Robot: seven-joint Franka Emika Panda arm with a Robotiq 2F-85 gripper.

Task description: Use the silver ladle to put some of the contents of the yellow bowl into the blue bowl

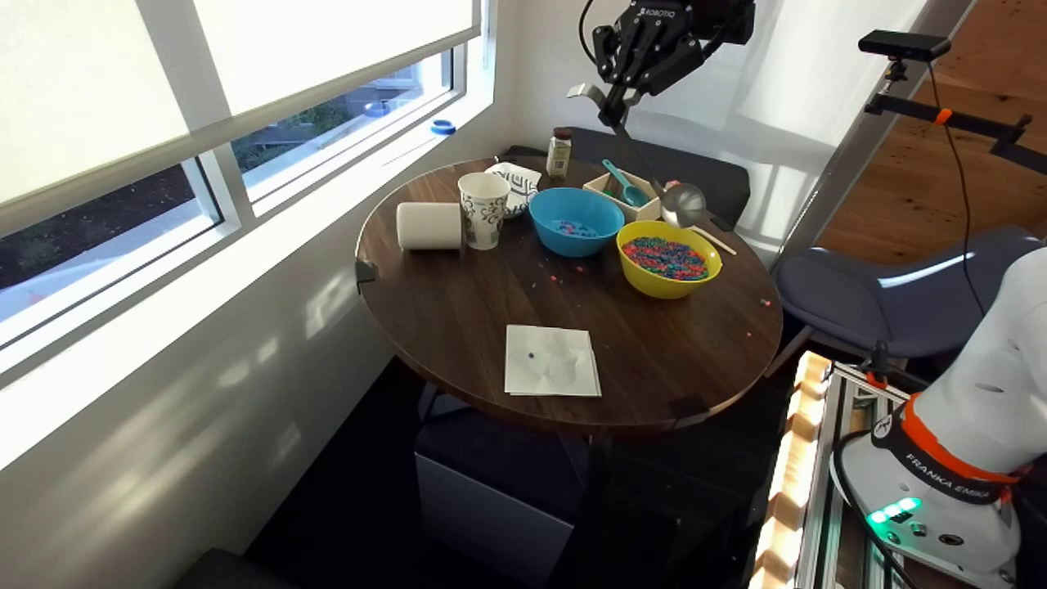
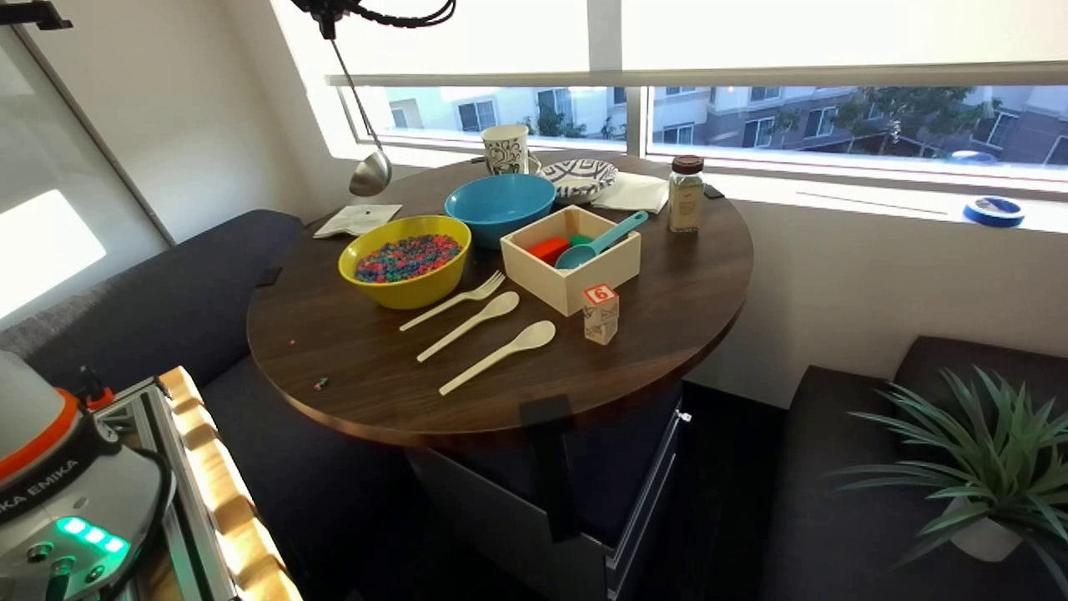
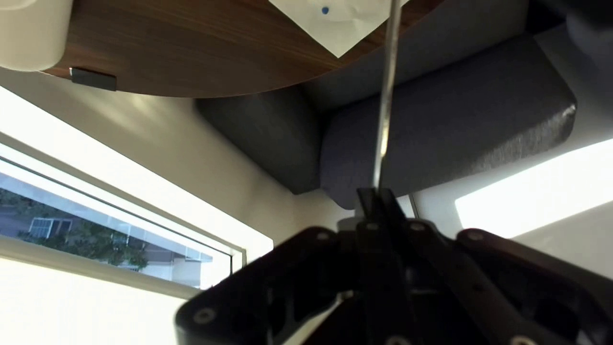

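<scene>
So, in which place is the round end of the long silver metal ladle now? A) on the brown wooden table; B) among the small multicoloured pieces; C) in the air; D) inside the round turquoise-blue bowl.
C: the black pincer holds the silver ladle up, and an exterior view shows a gap between it and the bright yellow bowl.

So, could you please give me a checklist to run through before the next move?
1. Tool gripping the silver ladle: ok, shut on its handle.
2. Silver ladle clear of the yellow bowl: ok, a gap shows in an exterior view.
3. Yellow bowl stocked: ok, plenty of bead-like pieces inside.
4. Blue bowl upright with room: ok, a few pieces show inside.
5. Ladle scoop empty: cannot tell; its inside is unclear.
6. Table free of spills: not ok, loose pieces lie there.
</scene>
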